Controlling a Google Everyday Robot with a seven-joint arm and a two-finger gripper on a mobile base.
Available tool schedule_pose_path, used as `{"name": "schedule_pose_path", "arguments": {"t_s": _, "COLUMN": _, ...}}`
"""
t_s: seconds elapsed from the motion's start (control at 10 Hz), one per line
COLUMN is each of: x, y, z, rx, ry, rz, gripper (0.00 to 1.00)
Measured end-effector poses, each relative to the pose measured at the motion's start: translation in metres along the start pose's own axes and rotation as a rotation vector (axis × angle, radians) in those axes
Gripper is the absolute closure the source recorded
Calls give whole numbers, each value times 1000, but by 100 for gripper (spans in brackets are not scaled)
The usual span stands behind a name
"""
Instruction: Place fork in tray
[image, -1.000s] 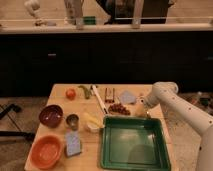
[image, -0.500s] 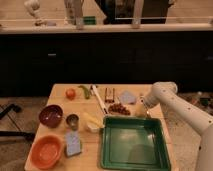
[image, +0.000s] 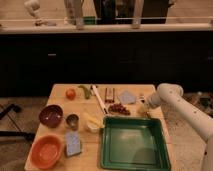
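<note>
The dark-green tray lies on the front right of the wooden table, and nothing shows inside it. My white arm reaches in from the right. Its gripper hangs low over the table's right side, just beyond the tray's far right corner. I cannot make out the fork. The gripper hides the patch of table under it.
A long pale stick-like utensil lies left of the gripper, with a reddish clump beside it. An orange bowl, dark red bowl, small metal cup, grey-blue packs and a yellow item fill the left half.
</note>
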Motion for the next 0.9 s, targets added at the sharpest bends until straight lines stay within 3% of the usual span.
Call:
{"name": "schedule_pose_path", "arguments": {"t_s": 0.4, "x": 4, "y": -1, "z": -4, "rx": -49, "ry": -97, "rz": 32, "gripper": 97}}
{"name": "schedule_pose_path", "arguments": {"t_s": 0.6, "x": 3, "y": 2, "z": -6, "rx": -70, "ry": -131, "rz": 22, "gripper": 100}}
{"name": "schedule_pose_path", "arguments": {"t_s": 0.9, "x": 1, "y": 2, "z": -10, "rx": -66, "ry": -146, "rz": -19, "gripper": 100}}
